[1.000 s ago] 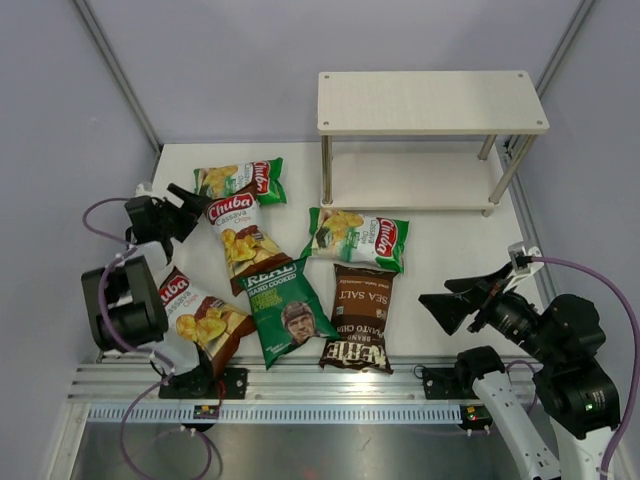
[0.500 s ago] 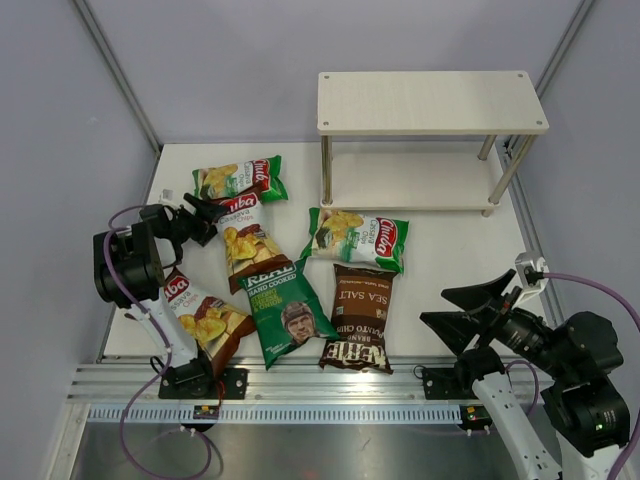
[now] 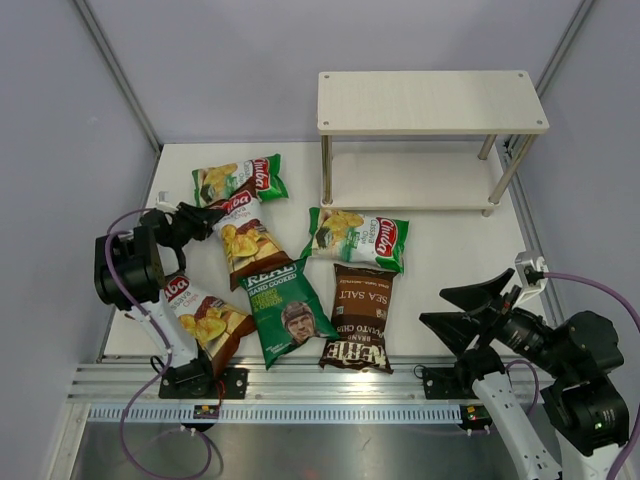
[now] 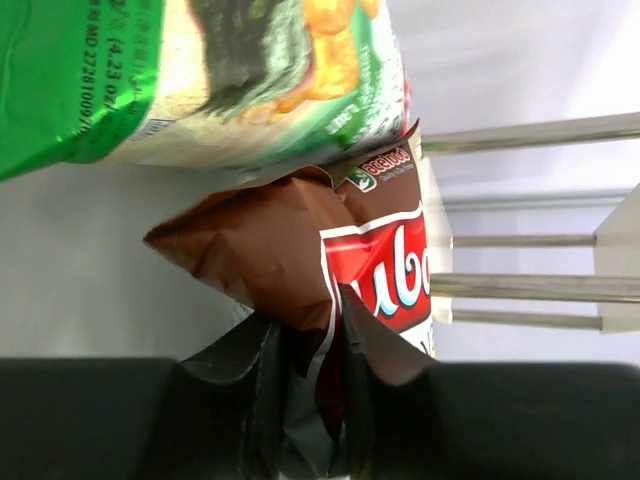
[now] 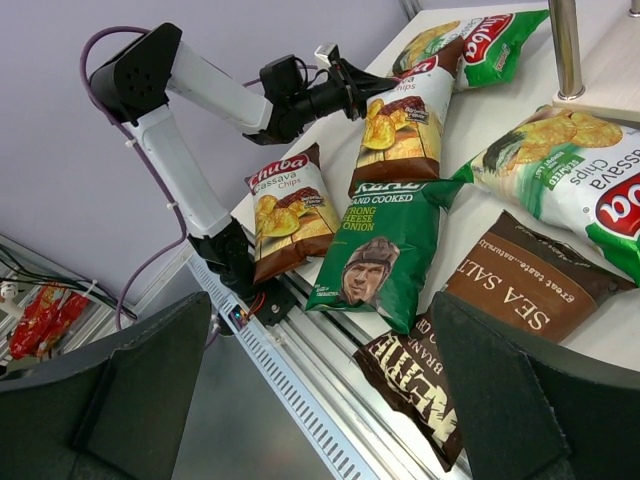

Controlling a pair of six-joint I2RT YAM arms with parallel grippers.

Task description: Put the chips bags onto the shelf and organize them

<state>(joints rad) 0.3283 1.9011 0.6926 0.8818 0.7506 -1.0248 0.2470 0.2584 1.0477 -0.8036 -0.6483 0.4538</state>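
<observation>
Six chips bags lie on the white table. My left gripper [image 3: 203,217] [image 4: 310,335] is shut on the top edge of a brown-and-white Chuba bag [image 3: 242,243] [image 4: 270,250], whose crumpled seam sits between the jaws. A green-and-white Chuba bag [image 3: 238,178] [image 4: 220,80] lies just beyond it. Another brown Chuba bag [image 3: 202,318] lies by the left arm's base. The dark green REAL bag [image 3: 288,310], the Kettle Sea Salt bag [image 3: 360,320] and a second green Chuba bag [image 3: 360,238] fill the middle. The shelf [image 3: 430,100] stands bare at the back right. My right gripper [image 3: 440,308] [image 5: 320,310] hangs open near the front right.
Grey walls close the table in on the left, back and right. An aluminium rail [image 3: 320,385] runs along the near edge in front of the arm bases. The shelf's thin metal legs [image 4: 530,130] show beyond the held bag.
My left gripper has reached the brown Chuba bag's top edge and closed on it, crumpling it. The right arm rose and shifted slightly near the front right, then held still.
</observation>
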